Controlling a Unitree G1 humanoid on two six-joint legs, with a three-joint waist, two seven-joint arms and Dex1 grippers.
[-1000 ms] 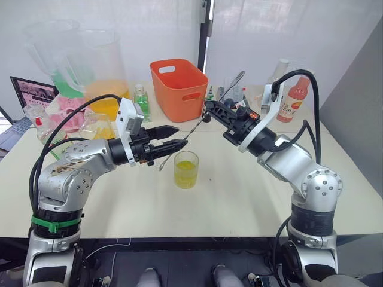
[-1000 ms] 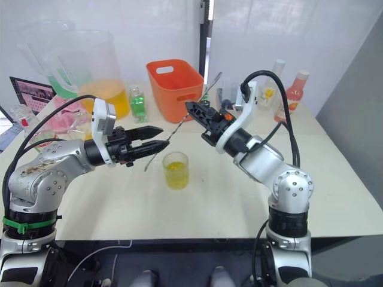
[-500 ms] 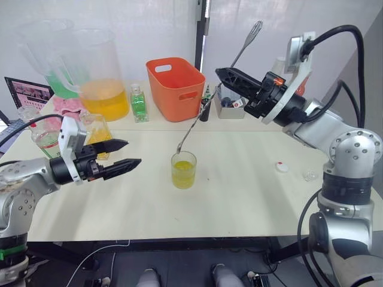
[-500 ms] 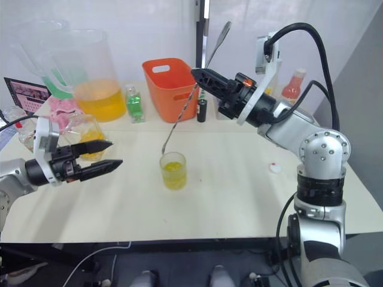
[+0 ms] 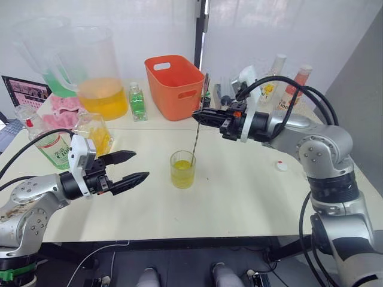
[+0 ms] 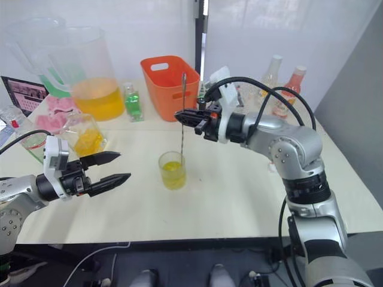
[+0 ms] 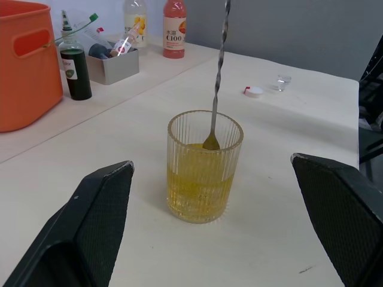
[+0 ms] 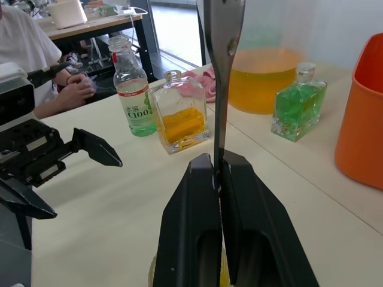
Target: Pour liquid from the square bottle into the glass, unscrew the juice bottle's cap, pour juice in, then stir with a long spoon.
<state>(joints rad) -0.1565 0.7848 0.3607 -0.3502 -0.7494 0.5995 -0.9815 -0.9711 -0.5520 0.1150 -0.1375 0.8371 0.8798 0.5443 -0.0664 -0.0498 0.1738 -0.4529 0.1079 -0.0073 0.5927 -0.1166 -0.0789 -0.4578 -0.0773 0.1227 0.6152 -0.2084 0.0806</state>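
A ribbed glass of yellow liquid stands mid-table. The long spoon stands nearly upright, its bowl inside the glass. My right gripper is shut on the spoon's handle above the glass. My left gripper hangs open to the left of the glass, and its fingers hold nothing. The square bottle with orange liquid sits at the left. Beside it is the green-labelled juice bottle. A white cap lies on the table at the right.
An orange basket, a big jug of orange liquid and a small green bottle line the back. More bottles stand at the back right. A person sits beyond the table's left side.
My right arm came down and the spoon swung from slanted to nearly upright, its bowl now inside the glass. The left gripper stays open and sits farther from the glass than at first.
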